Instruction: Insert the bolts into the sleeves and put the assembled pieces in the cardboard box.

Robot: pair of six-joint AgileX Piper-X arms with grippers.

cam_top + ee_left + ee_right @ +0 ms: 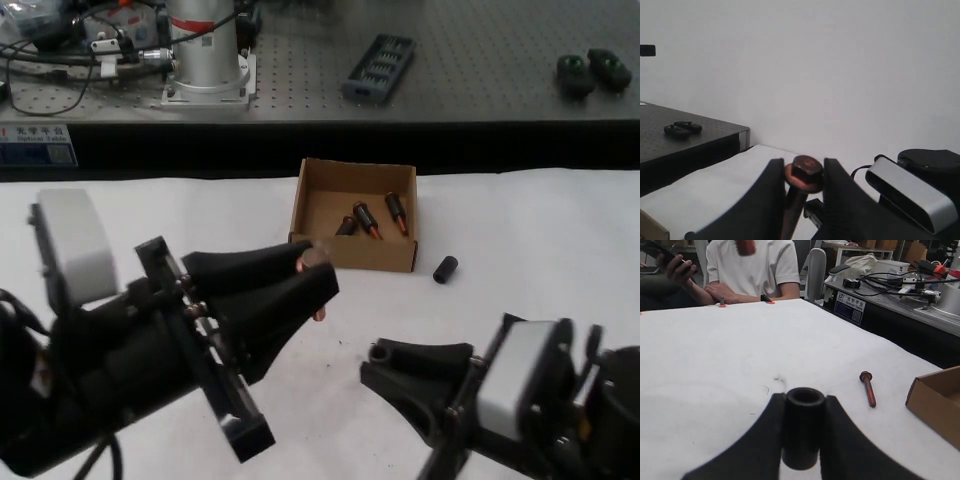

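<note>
A bolt is the first thing we see, close to us, held in the left jaws with its head up. The jaws are shut tight on it, over the near left part of the table. Next to them, toward the near right corner, the right jaws squeeze a black sleeve that stands with its hole on top. A bit farther on, a second bolt lies flat on the white table, near the cardboard box. We also see a loose sleeve lying just beside the box's near right corner. The box sits by the middle of the table's far edge, open on top. Inside it we count three put-together pieces, close to each other. Past the far edge is a grey plate full of little holes.
</note>
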